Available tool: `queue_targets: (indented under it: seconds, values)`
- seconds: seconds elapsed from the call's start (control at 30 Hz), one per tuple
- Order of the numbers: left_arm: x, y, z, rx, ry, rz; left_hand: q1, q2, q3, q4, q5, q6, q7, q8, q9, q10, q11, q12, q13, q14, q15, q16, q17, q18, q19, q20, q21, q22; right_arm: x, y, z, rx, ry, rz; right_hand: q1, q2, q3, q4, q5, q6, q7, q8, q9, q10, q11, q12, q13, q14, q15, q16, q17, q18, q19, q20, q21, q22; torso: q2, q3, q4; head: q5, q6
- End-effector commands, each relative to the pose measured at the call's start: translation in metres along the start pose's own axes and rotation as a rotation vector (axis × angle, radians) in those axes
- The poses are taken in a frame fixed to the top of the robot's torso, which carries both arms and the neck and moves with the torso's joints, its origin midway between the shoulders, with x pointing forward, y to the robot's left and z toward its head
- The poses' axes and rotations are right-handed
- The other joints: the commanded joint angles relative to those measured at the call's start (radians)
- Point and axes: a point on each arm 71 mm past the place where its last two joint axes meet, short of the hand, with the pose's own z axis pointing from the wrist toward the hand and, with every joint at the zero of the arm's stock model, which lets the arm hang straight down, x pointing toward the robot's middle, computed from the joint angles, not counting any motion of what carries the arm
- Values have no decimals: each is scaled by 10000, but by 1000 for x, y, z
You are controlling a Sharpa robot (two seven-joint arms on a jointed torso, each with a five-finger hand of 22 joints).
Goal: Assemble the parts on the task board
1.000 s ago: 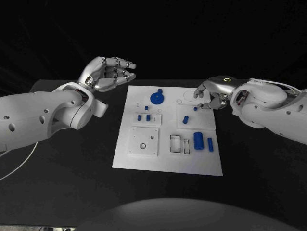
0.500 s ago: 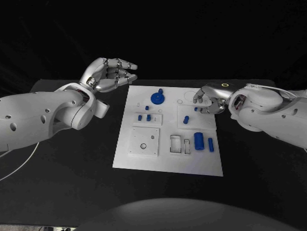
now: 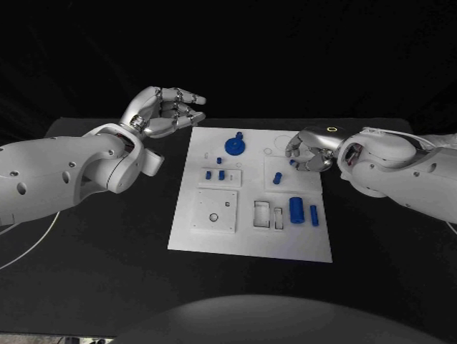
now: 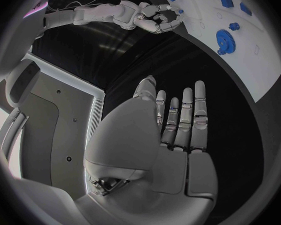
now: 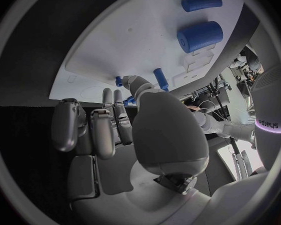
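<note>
Task board (image 3: pixel 251 236) lies in the middle of the black table (image 3: pixel 94 251), and every place below is given from it. Off its far left corner the left hand (image 3: pixel 165 111) is raised with fingers apart and nothing in them, well off the board. On the board's far part stands a blue gear (image 3: pixel 233 147); nearer, on the left side, two small blue pegs (image 3: pixel 214 174) stand above a square recess (image 3: pixel 215 209). On the right side lie a short blue peg (image 3: pixel 277 178), a thick blue cylinder (image 3: pixel 296 209) and a thinner blue cylinder (image 3: pixel 313 213). The right hand (image 3: pixel 309 150) hangs over the far right edge, fingers curled in; whether it pinches a small part I cannot tell. The step looks like a pick or seating there. It probably goes best with a straight descent, fingertips closing only on the target, clear of the short blue peg. Open black table lies beyond both long edges for withdrawal; the board's rim could catch a low finger.
</note>
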Motion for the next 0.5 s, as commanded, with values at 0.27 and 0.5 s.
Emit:
queue_targets:
  seconds: [0.27, 0.5]
  values:
    - [2, 1, 0, -100, 138, -138, 228, 53, -94, -5, 91, 32, 79, 48, 11, -7, 111, 100, -54, 146, -2, 64, -54, 94, 215, -26, -17, -20, 4, 1, 3, -131, 173, 76, -243, 45, 229, -226, 121, 54, 13, 371, 760, -48, -117, 452, 422, 3, -127, 80, 1015, 56, -12, -113, 56, 1748, -4, -4, -2, 41, 1]
    - [2, 1, 0, -154, 151, -129, 323, 75, -129, -8, 98, 60, 110, 63, 20, -5, 124, 142, -81, 197, -9, 81, -84, 90, 306, -31, -1, -21, 6, 2, 4, -132, 263, 100, -312, 78, 333, -361, 165, 34, -30, 563, 1201, -131, -142, 616, 598, -8, -143, 80, 992, 58, -18, -130, 48, 1745, -5, -5, -4, 59, 1]
